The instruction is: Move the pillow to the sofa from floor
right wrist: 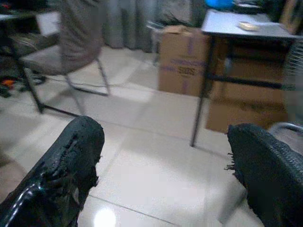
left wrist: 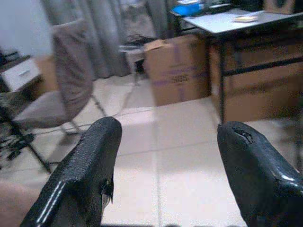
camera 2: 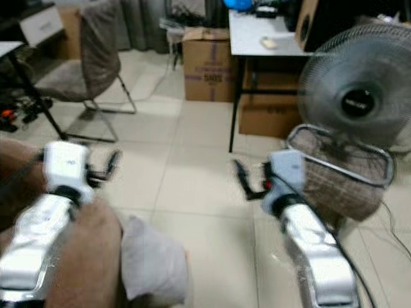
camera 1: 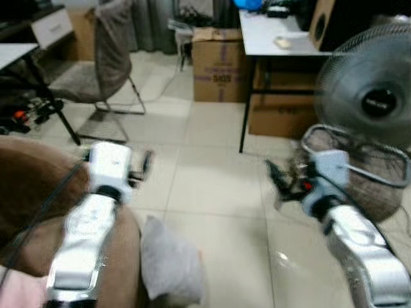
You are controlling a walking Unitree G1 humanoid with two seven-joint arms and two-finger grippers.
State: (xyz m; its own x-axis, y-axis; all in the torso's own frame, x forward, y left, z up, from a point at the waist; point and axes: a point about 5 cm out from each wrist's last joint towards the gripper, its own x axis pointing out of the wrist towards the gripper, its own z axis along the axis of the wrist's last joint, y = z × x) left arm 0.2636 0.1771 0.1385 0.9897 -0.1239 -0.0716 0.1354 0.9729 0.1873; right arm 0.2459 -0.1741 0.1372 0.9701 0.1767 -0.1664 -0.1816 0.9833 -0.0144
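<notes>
A grey pillow (camera 1: 168,263) lies on the tiled floor, leaning against the brown sofa (camera 1: 29,192) at the lower left. My left gripper (camera 1: 142,168) is held out above the sofa's edge, over and behind the pillow, open and holding nothing. My right gripper (camera 1: 277,178) hangs over bare floor to the pillow's right, also open and with nothing in it. In the wrist views each pair of black fingers (left wrist: 83,175) (right wrist: 64,175) stands wide apart with only floor between them.
A standing fan (camera 1: 372,96) and a metal-framed chair (camera 1: 359,170) are close on the right. A white table (camera 1: 276,35) with cardboard boxes (camera 1: 221,64) beneath stands ahead. A grey chair (camera 1: 103,61) is at the back left. Open tile floor lies between.
</notes>
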